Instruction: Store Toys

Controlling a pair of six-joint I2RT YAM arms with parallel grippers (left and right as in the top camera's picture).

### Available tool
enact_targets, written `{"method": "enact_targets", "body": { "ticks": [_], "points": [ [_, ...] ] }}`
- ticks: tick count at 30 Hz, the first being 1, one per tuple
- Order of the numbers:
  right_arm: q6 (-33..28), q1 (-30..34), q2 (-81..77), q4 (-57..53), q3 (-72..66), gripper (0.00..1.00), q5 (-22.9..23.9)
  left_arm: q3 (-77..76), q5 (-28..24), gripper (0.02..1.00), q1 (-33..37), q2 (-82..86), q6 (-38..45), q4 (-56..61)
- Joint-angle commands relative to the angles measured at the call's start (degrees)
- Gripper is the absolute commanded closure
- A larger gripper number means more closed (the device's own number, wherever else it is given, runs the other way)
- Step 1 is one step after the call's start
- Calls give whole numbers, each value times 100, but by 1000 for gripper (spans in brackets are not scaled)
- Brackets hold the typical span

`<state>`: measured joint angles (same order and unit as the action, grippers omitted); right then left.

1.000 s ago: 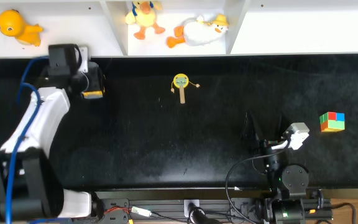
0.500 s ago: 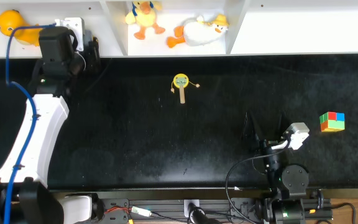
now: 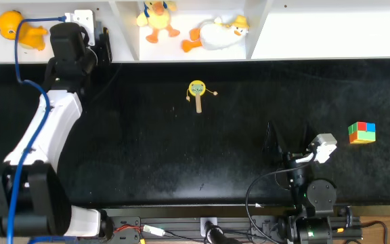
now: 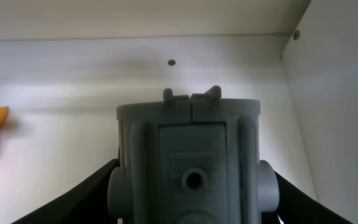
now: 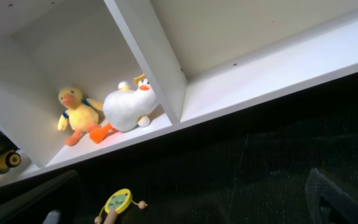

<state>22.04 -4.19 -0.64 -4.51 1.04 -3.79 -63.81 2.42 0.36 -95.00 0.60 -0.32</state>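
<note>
This is a robotics lab bench, staged rather than lived-in. A black-covered tabletop [image 3: 181, 156] has a plain white cubby shelf [image 3: 317, 34] along its far edge, with a yellow plush duck [image 3: 158, 19] and a white plush goose [image 3: 217, 34] sharing one compartment. The left arm [image 3: 46, 132] and right arm [image 3: 315, 196] stand at the near edge beside exposed wiring [image 3: 147, 230].

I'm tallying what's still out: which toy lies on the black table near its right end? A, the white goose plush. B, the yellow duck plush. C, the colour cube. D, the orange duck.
C: the colour cube lies on the black table near its right end, outside the shelf.
</note>
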Motion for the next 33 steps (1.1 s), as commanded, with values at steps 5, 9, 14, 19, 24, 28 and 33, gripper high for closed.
{"method": "enact_targets", "body": {
  "ticks": [5, 9, 14, 19, 24, 28, 33],
  "points": [
    [-39, -31, 42, 33, -76, 5, 48, -107, 68, 882, 0, -505, 111, 636],
    [-39, -31, 42, 35, -79, 5, 48, -107, 68, 853, 0, -678, 114, 894],
    [-39, -31, 42, 33, -76, 5, 46, -107, 68, 586, 0, -721, 111, 905],
    [-39, -31, 42, 35, -76, 5, 48, -109, 74, 185, 0, -686, 111, 905],
    [-39, -31, 42, 35, -76, 5, 46, -109, 144, 18, 0, -402, 111, 890],
    [-39, -31, 42, 35, -76, 5, 46, -109, 238, 18, 0, -2, 114, 621],
    [-39, -31, 42, 33, -76, 7, 46, -109, 234, 23, -13, 719, 111, -343]
  ]
}}
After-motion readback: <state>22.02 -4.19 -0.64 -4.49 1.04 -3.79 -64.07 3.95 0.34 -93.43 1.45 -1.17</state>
